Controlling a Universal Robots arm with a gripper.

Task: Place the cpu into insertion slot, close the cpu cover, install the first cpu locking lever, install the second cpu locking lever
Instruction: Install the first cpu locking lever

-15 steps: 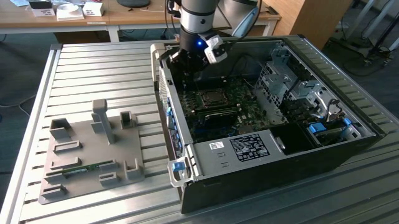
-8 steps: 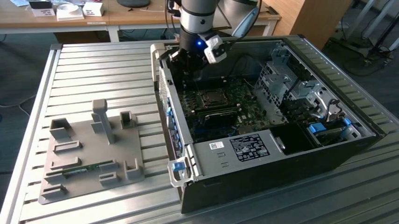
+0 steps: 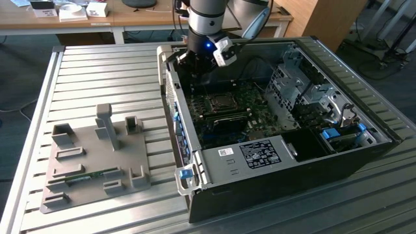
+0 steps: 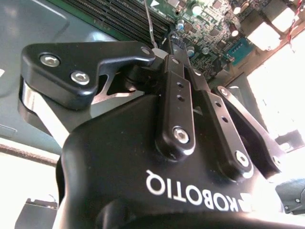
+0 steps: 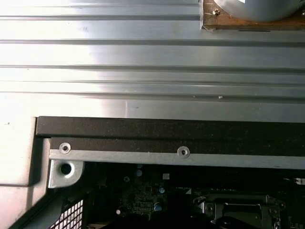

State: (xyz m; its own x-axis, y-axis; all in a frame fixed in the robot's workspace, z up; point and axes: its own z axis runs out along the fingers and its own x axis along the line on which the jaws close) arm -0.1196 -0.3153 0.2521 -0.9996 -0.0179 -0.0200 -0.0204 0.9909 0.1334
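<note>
Gripper [image 3: 195,80] is held inside the PC case [image 3: 273,190]; jaws clenched on nothing. The cpu cover [image 3: 219,101] is seen on the mobo [image 3: 260,113], just beside the jaws.

On the table [image 3: 104,73], a fixture plate [image 3: 97,158] lies at the exterior view's left of the computer case [image 3: 293,180].

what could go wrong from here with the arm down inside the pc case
1. The gripper hangs low beside the case wall on the exterior view's left; a sideways drift could strike it.
2. In the second wrist view, capacitors and memory slots lie close beyond it, so a deeper push might scrape them.
</note>
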